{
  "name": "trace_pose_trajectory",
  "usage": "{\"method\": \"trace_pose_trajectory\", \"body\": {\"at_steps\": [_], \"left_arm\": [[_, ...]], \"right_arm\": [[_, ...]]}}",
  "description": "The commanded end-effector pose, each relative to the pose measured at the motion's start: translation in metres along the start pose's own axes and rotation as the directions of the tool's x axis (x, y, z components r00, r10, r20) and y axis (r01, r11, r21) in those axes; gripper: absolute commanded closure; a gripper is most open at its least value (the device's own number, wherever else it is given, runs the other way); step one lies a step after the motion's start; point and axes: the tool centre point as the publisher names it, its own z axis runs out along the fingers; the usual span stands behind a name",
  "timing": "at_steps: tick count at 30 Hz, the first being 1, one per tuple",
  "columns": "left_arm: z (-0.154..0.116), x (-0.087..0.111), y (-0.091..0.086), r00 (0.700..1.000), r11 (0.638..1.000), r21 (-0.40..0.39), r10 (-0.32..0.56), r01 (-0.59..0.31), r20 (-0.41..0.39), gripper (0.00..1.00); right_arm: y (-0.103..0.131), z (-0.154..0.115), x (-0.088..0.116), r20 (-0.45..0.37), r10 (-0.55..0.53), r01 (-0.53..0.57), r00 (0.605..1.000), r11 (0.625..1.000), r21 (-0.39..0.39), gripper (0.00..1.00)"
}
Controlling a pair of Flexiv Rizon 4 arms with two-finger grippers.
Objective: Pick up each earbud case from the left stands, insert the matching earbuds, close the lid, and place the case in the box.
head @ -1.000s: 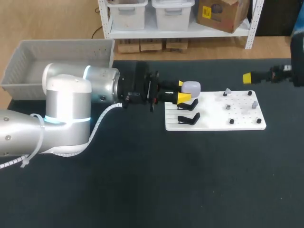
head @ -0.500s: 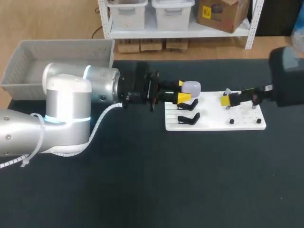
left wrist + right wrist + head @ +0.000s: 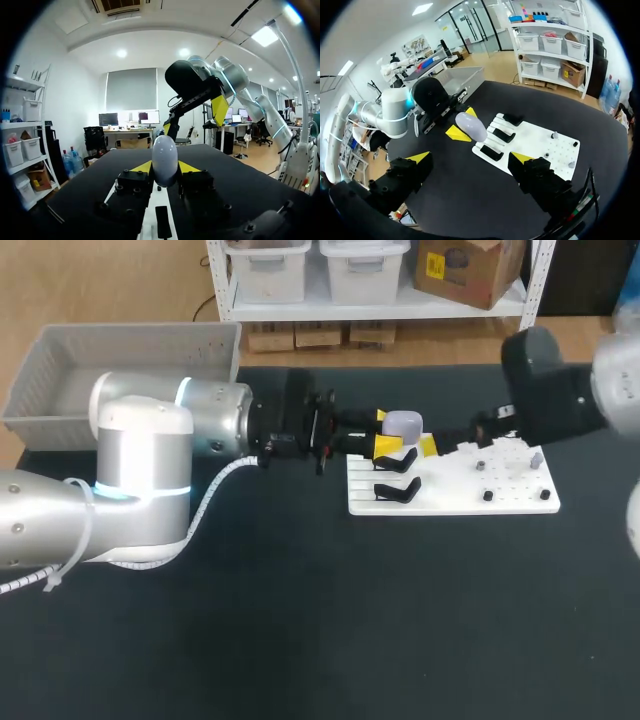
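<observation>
My left gripper (image 3: 385,432) is shut on a pale lavender earbud case (image 3: 402,423), closed and held just above the left end of the white board (image 3: 450,502). In the left wrist view the case (image 3: 165,159) stands upright between the left gripper's (image 3: 165,169) yellow tips. My right arm reaches in over the board, and one yellow fingertip (image 3: 428,446) is close beside the case. The right gripper (image 3: 470,157) is wide open and holds nothing; the case (image 3: 471,126) lies ahead of it. Three black stands (image 3: 397,462) on the board are bare. Small grey earbuds (image 3: 537,457) sit on the board's right half.
A grey plastic box (image 3: 60,390) stands at the table's back left corner, behind my left arm. Black pegs (image 3: 488,496) stick up from the board's right part. Dark table surface stretches in front of the board.
My right arm has swung in from the far right, across the board, until its yellow tip is beside the case. The left arm and the case have not moved.
</observation>
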Motion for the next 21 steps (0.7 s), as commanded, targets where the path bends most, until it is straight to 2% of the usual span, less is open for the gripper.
{"method": "trace_pose_trajectory", "body": {"at_steps": [1, 10, 21], "left_arm": [[0.000, 0.001, 0.000, 1.000, 1.000, 0.000, 0.001, -0.001, 0.002, 1.00], [0.000, 0.001, 0.000, 1.000, 1.000, 0.000, 0.001, -0.001, 0.002, 1.00], [0.000, 0.001, 0.000, 1.000, 1.000, 0.000, 0.001, -0.001, 0.002, 1.00]], "right_arm": [[-0.001, 0.014, -0.005, -0.016, 0.007, -0.006, 1.000, 0.999, 0.037, 0.00], [-0.011, 0.030, -0.008, -0.041, 0.048, -0.046, 0.998, 0.997, 0.055, 0.00], [-0.021, 0.037, -0.012, -0.030, 0.082, -0.080, 0.996, 0.995, 0.065, 0.00]]}}
